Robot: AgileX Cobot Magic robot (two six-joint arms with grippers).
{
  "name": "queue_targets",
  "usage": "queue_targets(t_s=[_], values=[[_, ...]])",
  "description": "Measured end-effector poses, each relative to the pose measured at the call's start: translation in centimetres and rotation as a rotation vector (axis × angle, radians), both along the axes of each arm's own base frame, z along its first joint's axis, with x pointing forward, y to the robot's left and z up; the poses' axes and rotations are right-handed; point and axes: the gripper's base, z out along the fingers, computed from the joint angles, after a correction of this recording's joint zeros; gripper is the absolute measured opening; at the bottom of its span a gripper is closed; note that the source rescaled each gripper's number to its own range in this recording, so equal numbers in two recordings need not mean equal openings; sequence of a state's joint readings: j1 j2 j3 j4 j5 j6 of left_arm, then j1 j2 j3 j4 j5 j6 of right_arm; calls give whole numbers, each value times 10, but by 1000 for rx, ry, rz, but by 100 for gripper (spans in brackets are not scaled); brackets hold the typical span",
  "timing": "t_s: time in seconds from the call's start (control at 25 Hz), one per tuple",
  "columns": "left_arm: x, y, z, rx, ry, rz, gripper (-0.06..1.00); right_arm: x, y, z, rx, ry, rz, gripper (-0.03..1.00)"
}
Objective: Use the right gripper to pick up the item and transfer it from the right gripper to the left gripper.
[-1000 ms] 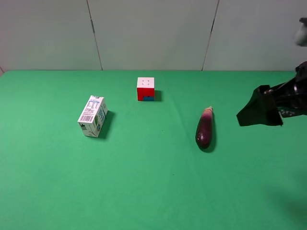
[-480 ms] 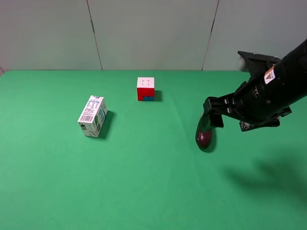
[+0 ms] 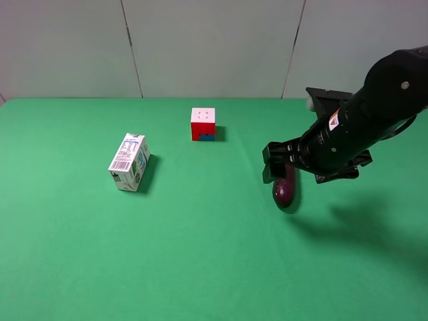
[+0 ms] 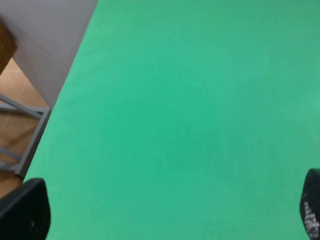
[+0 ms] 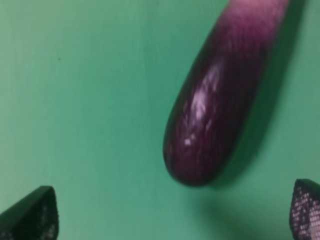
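The item, a glossy dark-purple eggplant (image 3: pixel 285 192), lies on the green cloth right of centre, and the arm covers its pale stem end. My right gripper (image 3: pixel 277 168) hangs over the eggplant's far half, open. In the right wrist view the eggplant (image 5: pixel 220 100) fills the middle. The gripper (image 5: pixel 167 215) has its two fingertips (image 5: pixel 31 216) spread wide near the rounded end, apart from it. My left gripper (image 4: pixel 167 215) is open over bare cloth, with only its fingertips (image 4: pixel 25 212) in view. It does not show in the exterior high view.
A white milk carton (image 3: pixel 128 162) lies at the left. A red, white and blue puzzle cube (image 3: pixel 203 124) sits at the back centre. The left wrist view shows the table's edge (image 4: pixel 52 112), with floor and a grey frame beyond it.
My right arm has swung in from the right edge and now reaches over the eggplant. The eggplant, carton and cube have not moved.
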State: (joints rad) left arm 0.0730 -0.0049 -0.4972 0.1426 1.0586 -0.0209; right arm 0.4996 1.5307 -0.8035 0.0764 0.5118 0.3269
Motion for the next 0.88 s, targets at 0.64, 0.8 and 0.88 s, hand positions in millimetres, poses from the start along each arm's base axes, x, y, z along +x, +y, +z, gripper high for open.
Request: queue_targets(t_s=[0.64, 0.8, 0.88], values=[[0, 0, 0, -3, 0, -2, 100, 30, 9, -42, -118, 74, -12, 100], [0, 0, 0, -3, 0, -2, 100, 32, 10, -55, -134, 97, -8, 100], [0, 0, 0, -3, 0, -2, 100, 33, 11, -59, -135, 100, -9, 100]])
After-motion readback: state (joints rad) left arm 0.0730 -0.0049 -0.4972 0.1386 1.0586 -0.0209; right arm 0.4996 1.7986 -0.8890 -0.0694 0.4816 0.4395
